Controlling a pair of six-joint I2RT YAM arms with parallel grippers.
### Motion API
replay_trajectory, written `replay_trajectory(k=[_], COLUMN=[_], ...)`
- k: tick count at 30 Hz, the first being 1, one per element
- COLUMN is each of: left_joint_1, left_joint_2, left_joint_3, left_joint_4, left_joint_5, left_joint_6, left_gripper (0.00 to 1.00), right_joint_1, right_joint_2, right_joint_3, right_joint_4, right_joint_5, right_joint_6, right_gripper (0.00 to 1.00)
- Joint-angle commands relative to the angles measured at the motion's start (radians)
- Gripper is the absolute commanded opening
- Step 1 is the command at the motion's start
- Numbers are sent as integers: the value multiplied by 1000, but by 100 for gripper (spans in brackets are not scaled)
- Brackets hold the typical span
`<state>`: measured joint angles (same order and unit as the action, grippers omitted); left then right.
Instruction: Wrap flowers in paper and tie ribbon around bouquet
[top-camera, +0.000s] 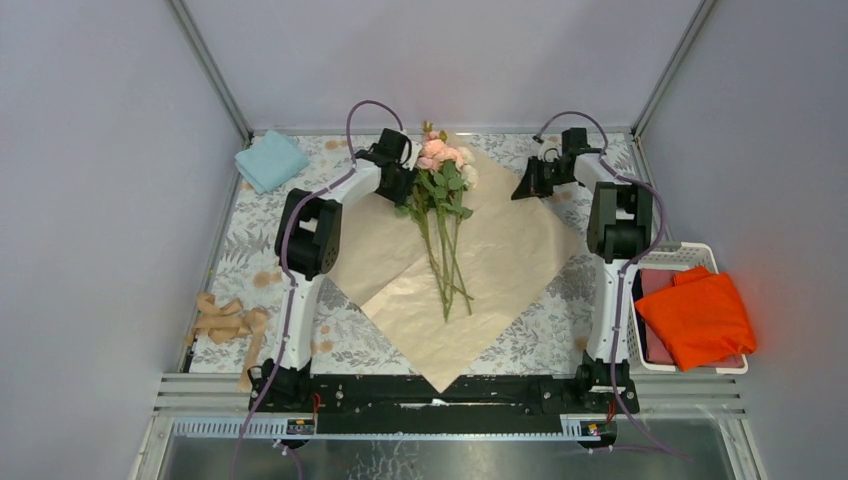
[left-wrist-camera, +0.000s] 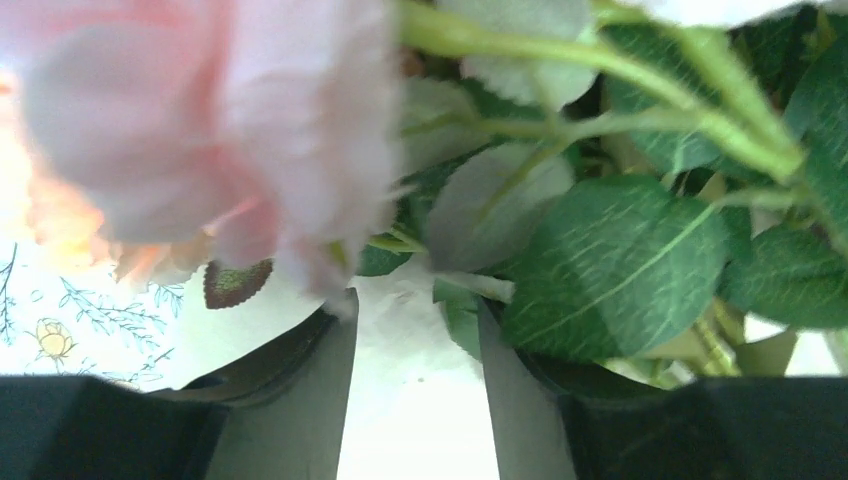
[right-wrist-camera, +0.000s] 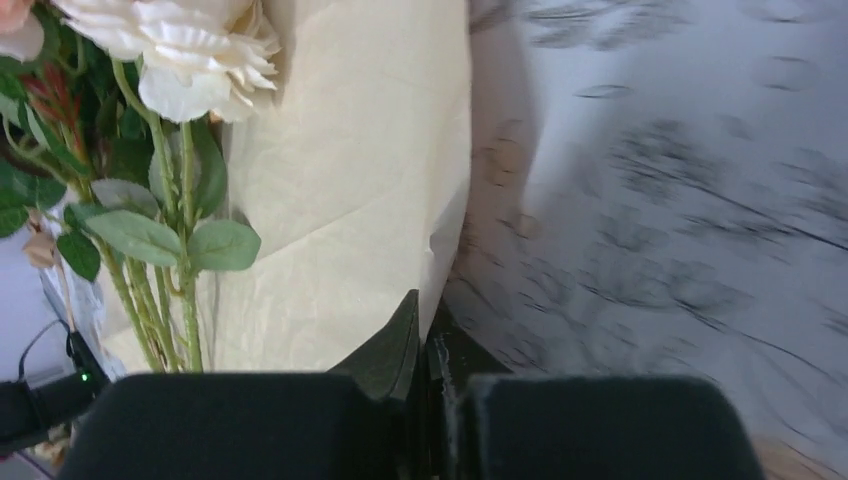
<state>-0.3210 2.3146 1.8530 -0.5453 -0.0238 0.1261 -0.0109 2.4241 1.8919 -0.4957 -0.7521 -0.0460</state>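
Now, your flowers (top-camera: 440, 215) lie on the paper (top-camera: 510, 260) in the middle of the bench (top-camera: 250, 250). Their heads are at the far end, pink and cream blooms bunched together, and the thin green stems run toward the near side and end about mid-sheet. The paper sits as a diamond with one corner pointing at the arm bases, lying open under the bunch. Your left gripper (top-camera: 400, 170) is just left of the flower heads, over the far part of the sheet. In its wrist view the fingers (left-wrist-camera: 320, 400) stand moderately apart with only pale paper showing in the gap. A pink rose and green leaves crowd right up to the tips, none of them clamped. Your right gripper (top-camera: 527, 183) is at the paper's far right edge, well apart from the blooms. Its fingers (right-wrist-camera: 395, 345) are drawn together to a bare slit right where the sheet's edge ends, and you cannot tell whether that edge is pinched between them. The ribbon (top-camera: 225, 320) lies loosely heaped on the bench by the left wall, apart from the paper. A light-blue cloth (top-camera: 270, 160) is in the far left corner, and an orange cloth (top-camera: 700, 315) drapes over a white basket (top-camera: 690, 252) on the right
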Motion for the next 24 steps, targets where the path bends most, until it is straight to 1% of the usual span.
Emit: replay_trajectory(k=[1,2,4,5,7,8,10,12,14,15,16,18,20,21,22,24], left_joint_1=[-15,-15,-14,-14,-14,-15,-25,-71,-165,-224,-283,-381,-478,-537,-596,-679], left_joint_2=[-16,-28,-75,-111,-209,-274,-415,-570,-738,-814,-884,-935,-994,-1025,-1050,-1099], left_joint_3=[110,136,160,150,95,46,-76,-239,-439,-528,-592,-666,-769,-844,-899,-982], left_joint_4=[-21,-38,-58,-67,-92,-111,-167,-237,-267,-278,-310,-346,-278,-225,-166,-110], left_joint_5=[15,8,-5,-7,5,17,140,238,287,304,326,358,335,305,270,245], left_joint_6=[64,86,132,158,228,268,395,525,627,666,685,645,585,562,549,567], left_gripper=[59,64,76,83,94,97,99,99,99,99,98,97,95,95,96,98], right_joint_1=[-63,-61,-58,-57,-57,-57,-55,-42,-8,20,64,184,310,372,424,527], right_joint_2=[-84,-82,-102,-129,-215,-271,-416,-564,-681,-723,-754,-802,-815,-816,-822,-843], right_joint_3=[30,40,31,13,-42,-76,-190,-319,-408,-437,-460,-502,-535,-544,-556,-588], right_joint_4=[18,12,10,14,20,23,52,99,97,65,35,-8,-41,-63,-81,-103], right_joint_5=[29,16,49,111,256,323,422,475,535,562,576,569,498,446,437,502], right_joint_6=[30,36,63,84,125,136,161,194,242,260,273,285,283,284,291,328], right_gripper=[8,16,52,65,78,85,87,87,84,83,80,74,70,69,68,68])
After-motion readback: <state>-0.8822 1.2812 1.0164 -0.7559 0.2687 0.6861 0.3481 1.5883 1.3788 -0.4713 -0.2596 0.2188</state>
